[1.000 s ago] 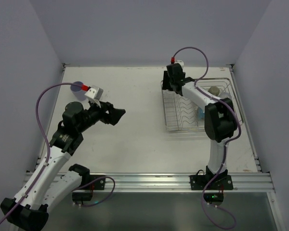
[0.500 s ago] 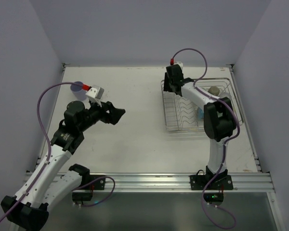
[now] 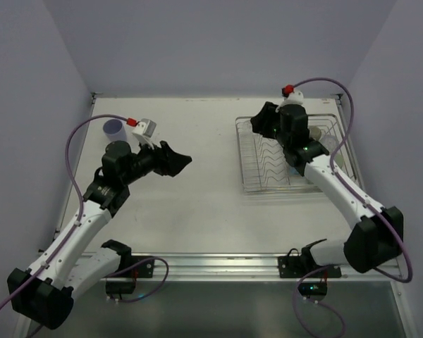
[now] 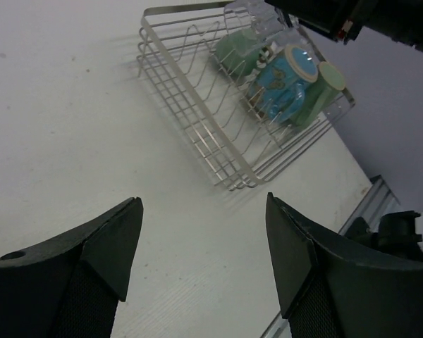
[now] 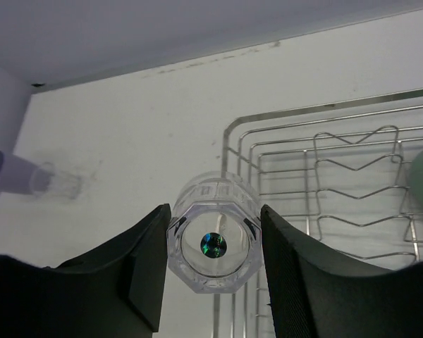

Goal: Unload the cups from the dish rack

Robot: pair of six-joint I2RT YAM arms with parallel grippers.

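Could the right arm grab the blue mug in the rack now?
Probably not yet: the right tool is shut on the clear glass cup, which it must set down before taking the blue mug.

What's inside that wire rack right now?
In the dish rack: a green cup, a blue cup and another green cup. The right pincer holds a clear glass by its corner. The arm covers part from above, so more may hide.

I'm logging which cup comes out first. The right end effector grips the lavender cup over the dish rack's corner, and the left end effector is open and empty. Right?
Not quite: the right end effector grips the clear glass, not the lavender cup, which sits far to its left; the right wrist view shows this. The rest holds.
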